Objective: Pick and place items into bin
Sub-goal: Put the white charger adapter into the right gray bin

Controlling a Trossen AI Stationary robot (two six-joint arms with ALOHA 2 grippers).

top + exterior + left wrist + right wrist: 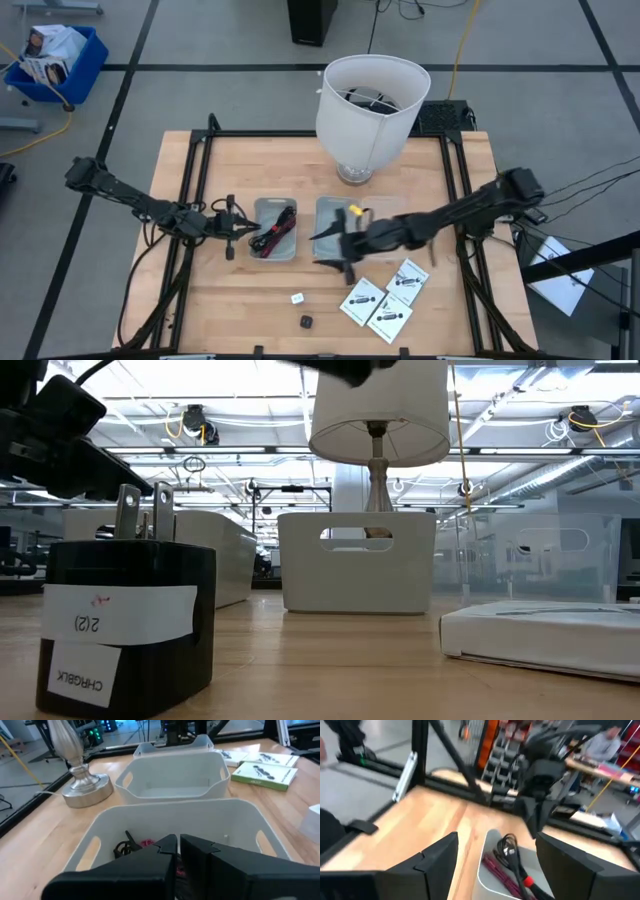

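A black and a red coiled cable (274, 234) lie in the left grey bin (262, 206); they also show in the left wrist view (134, 845) and the right wrist view (510, 862). My left gripper (240, 226) is shut and empty, just left of that bin. My right gripper (338, 248) is open and empty, over the near part of the right grey bin (330, 206). Three white packets (380, 300), a tiny white piece (297, 298) and a small black cube (306, 322) lie flat on the table near its front edge. In the low view the cube (125, 625) is a plug with prongs.
A white-shaded lamp (370, 100) stands at the table's far middle, its metal base (85, 785) just behind the bins. Black frame rails (195, 160) run along the table's left and right sides. A blue crate (55, 60) sits on the floor at far left.
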